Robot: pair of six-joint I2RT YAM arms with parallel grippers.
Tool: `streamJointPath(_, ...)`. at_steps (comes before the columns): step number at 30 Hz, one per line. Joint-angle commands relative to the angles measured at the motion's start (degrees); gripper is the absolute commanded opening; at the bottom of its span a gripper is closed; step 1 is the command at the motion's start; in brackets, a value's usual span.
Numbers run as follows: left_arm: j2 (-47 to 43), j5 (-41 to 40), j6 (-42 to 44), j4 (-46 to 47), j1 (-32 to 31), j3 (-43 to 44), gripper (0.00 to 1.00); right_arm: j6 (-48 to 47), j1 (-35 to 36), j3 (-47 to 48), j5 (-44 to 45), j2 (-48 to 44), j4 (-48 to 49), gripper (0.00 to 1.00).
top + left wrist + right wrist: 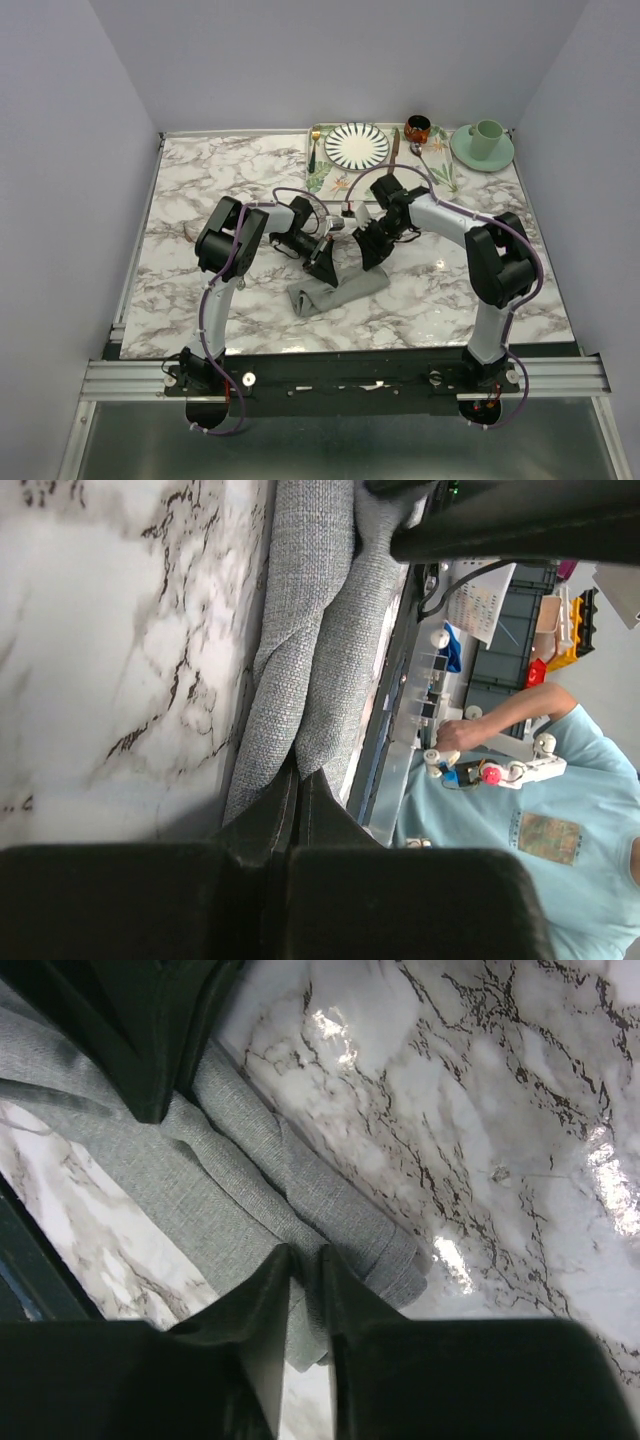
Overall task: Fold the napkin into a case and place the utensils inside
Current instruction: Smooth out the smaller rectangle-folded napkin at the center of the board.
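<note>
The grey napkin (345, 288) lies near the table's front middle, folded into a narrow long strip, the case shape. My left gripper (322, 265) is shut on a fold at the strip's upper edge; in the left wrist view its tips (298, 772) pinch the cloth (310, 630). My right gripper (375, 255) is shut on the strip's right end; in the right wrist view its tips (305, 1252) hold the cloth's edge (300, 1190). The left gripper's fingers (150, 1040) show at the top left there. Slim utensils (432, 160) lie on the tray's right part, too small to tell apart.
At the back stands a leaf-patterned tray (330, 178) with a striped plate (357, 144), a dark-handled gold fork (315, 148) and a brown-handled knife (395, 148). A small dark cup (417, 127) and a green cup on a saucer (485, 140) stand at the back right.
</note>
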Motion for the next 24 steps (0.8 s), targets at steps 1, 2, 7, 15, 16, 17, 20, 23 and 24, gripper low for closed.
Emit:
streamJointPath(1, 0.9, -4.3, 1.8, 1.1, 1.1, 0.8, 0.0, 0.1, 0.6, -1.9, 3.6, 2.4, 2.5, 0.18)
streamJointPath(2, 0.6, -4.2, 1.7, 1.2, 1.2, 0.8, 0.0, 0.1, 0.6, -1.9, 4.1, 2.5, 2.5, 0.17)
streamJointPath(7, -1.8, -3.5, 1.3, 2.4, 1.5, 0.7, 0.07, 0.2, 1.0, -3.1, 5.5, 3.2, 3.2, 0.1)
streamJointPath(15, -13.0, -1.4, -2.5, 7.7, 2.2, -3.7, 0.4, 0.1, 1.1, -5.6, 7.5, 2.9, 4.2, 0.08)
streamJointPath(16, -16.0, -1.5, -3.4, 10.1, 2.5, -4.4, 0.43, 0.1, 1.1, -5.7, 7.5, 2.8, 4.4, 0.08)
streamJointPath(17, -17.5, -2.7, -4.3, 11.3, 2.9, -5.0, 0.45, 0.2, 1.1, -5.8, 7.6, 2.7, 4.4, 0.08)
streamJointPath(20, -23.5, -6.3, -8.2, 15.8, 6.0, -8.5, 0.47, 0.4, 1.1, -6.1, 7.7, 2.6, 4.5, 0.08)
streamJointPath(23, -32.2, -10.2, -6.8, 18.7, 8.8, -14.1, 0.5, 0.7, 1.1, -6.3, 7.8, 2.6, 4.4, 0.08)
streamJointPath(24, -34.5, -14.0, -5.3, 18.2, 8.9, -16.5, 0.5, 0.7, 1.1, -6.3, 7.8, 2.5, 4.3, 0.08)
